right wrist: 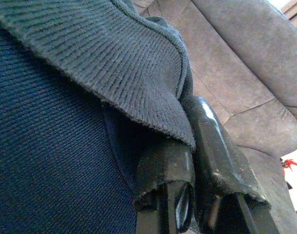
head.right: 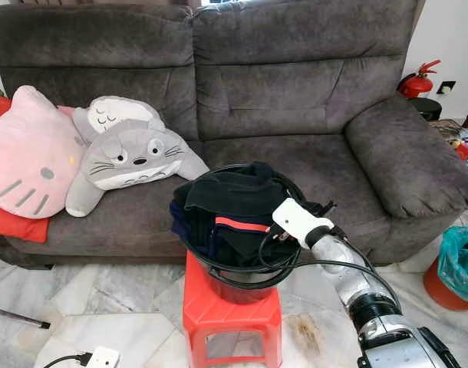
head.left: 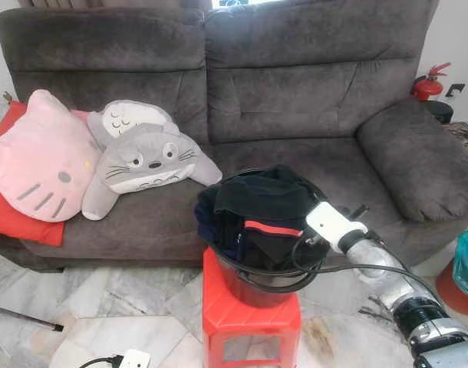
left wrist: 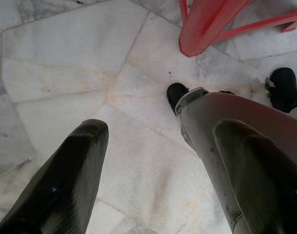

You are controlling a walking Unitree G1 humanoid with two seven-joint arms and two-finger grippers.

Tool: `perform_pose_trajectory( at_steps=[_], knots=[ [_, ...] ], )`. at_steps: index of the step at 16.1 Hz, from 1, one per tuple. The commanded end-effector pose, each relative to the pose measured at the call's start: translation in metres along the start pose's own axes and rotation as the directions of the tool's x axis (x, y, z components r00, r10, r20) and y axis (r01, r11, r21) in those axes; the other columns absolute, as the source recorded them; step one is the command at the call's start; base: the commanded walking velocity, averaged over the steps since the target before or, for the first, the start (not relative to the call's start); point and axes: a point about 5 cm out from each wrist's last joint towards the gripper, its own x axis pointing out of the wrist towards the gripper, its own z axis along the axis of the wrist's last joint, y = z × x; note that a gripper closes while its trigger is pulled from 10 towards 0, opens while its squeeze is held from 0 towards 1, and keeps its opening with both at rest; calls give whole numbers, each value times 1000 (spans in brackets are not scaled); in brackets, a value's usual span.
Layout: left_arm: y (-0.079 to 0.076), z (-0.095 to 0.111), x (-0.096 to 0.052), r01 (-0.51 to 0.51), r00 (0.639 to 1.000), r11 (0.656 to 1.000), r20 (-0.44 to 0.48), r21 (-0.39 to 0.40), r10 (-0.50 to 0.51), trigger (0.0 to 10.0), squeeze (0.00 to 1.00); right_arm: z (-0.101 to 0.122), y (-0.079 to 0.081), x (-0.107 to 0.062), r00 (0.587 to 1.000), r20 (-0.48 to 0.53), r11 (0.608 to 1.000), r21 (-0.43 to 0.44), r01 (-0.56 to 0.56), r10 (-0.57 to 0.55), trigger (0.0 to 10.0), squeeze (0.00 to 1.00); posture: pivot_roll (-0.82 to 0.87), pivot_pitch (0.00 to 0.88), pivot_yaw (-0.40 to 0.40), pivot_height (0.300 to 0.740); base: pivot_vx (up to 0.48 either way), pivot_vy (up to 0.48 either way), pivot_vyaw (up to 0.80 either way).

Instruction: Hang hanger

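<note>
A black bucket (head.left: 274,285) stands on a red plastic stool (head.left: 249,316) in front of the sofa. It is heaped with dark clothes (head.left: 265,201), one with a red stripe. My right arm reaches in from the right, its white wrist (head.left: 335,224) at the bucket's rim. In the right wrist view my right gripper (right wrist: 190,141) sits at a fold of dark blue knit fabric (right wrist: 90,63), its fingers (right wrist: 219,161) closed on the cloth's edge, one under the fold and the other outside it. My left gripper (left wrist: 160,131) hangs open above the marble floor beside my own leg. I see no hanger.
A grey sofa (head.left: 311,100) runs across the back, with a pink cat cushion (head.left: 42,157) and a grey plush cushion (head.left: 146,157) on its left half. A red fire extinguisher (head.left: 430,83) and a teal bag (head.left: 466,264) stand at the right. My white left wrist shows above the floor.
</note>
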Motion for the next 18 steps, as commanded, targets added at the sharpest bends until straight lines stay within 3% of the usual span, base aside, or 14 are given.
perform_pose_trajectory(
  at_steps=[1,3,6,7,8,14,16,18],
  knots=[
    [1,-6,-2,-4,1000,1000,-20,21,4,10000,0,0,0,1,1000,-12,1000,18,10,-10,0,0,-176,0,64,740,0,0,0],
    [1,-7,-2,-4,1000,1000,-21,19,4,10000,0,1,-3,2,1000,-17,1000,14,20,-20,0,0,-173,0,60,740,0,0,0],
    [2,-8,-2,-6,1000,1000,-22,20,6,10000,0,4,-23,7,992,-42,992,36,123,-121,0,0,-175,0,64,740,0,0,0],
    [2,-8,-2,-7,1000,1000,-21,19,7,10000,0,6,-33,8,984,-47,982,66,176,-173,2078,0,-176,0,65,740,0,0,0],
    [2,-7,-2,-8,1000,1000,-20,18,9,10000,0,8,-41,9,977,-51,973,92,212,-208,10000,0,-177,0,65,740,0,0,0],
    [1,-6,-1,-5,1000,1000,-20,14,5,10000,0,51,-88,18,945,90,948,79,307,-314,10000,0,-193,0,73,740,0,0,0],
    [0,-6,-1,-3,1000,1000,-19,11,4,10000,0,81,-124,19,895,173,911,54,409,-412,10000,0,-196,0,73,740,0,0,0],
    [0,-6,-1,-3,1000,1000,-19,11,3,10000,0,92,-141,18,858,191,877,33,480,-477,10000,0,-200,0,75,740,0,0,0]
  ],
)
